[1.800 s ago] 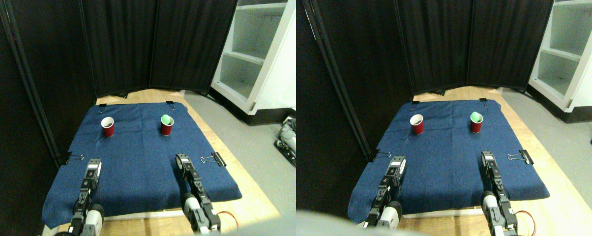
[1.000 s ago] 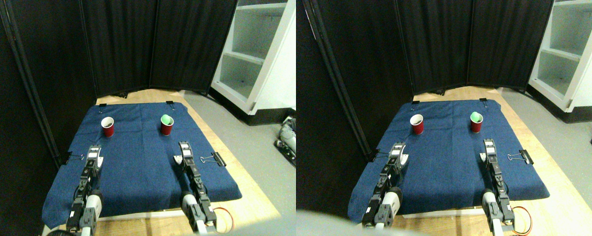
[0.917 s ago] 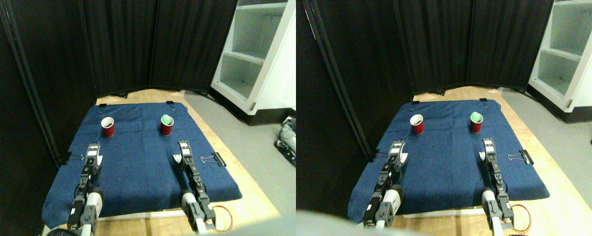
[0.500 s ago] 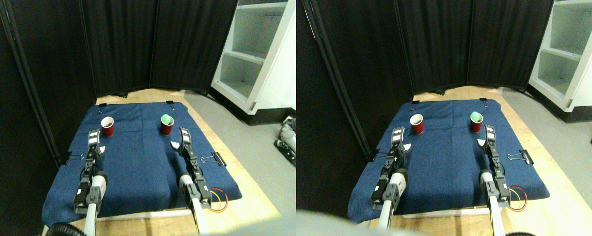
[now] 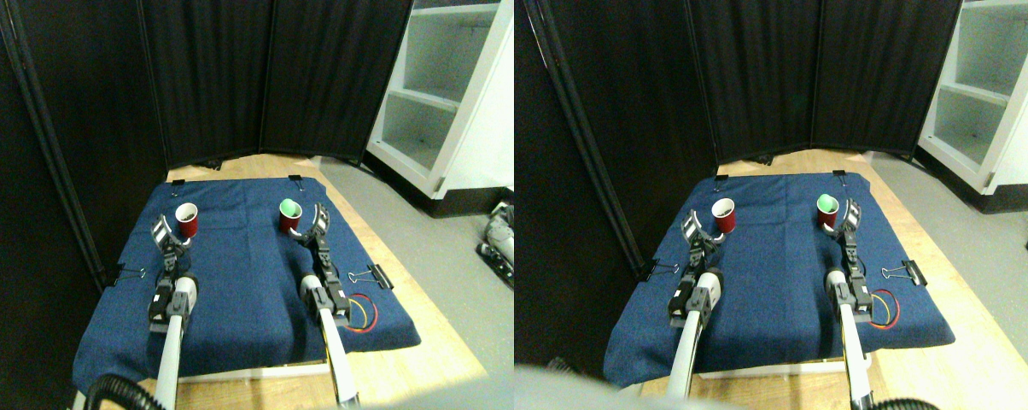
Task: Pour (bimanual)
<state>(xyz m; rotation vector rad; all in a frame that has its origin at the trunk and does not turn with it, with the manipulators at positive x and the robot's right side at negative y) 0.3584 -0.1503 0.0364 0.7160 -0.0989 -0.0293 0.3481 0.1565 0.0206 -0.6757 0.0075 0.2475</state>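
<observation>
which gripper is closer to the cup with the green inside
Right. The right gripper sits just beside the cup with the green inside, on its right. The left gripper is across the blue cloth, next to the other red cup.

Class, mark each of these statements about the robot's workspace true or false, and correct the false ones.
1. Two red cups stand upright on the blue cloth. True: the left cup and the right cup both stand on the blue cloth.
2. The right cup has a green inside. True.
3. The left gripper is lifting the left cup off the cloth. False: the left gripper is beside the cup, which stands on the cloth.
4. The right gripper is nearer the left cup than the right cup. False: the right gripper is beside the right cup.
5. A white shelf unit stands at the far left. False: the shelf unit is at the right.
</observation>
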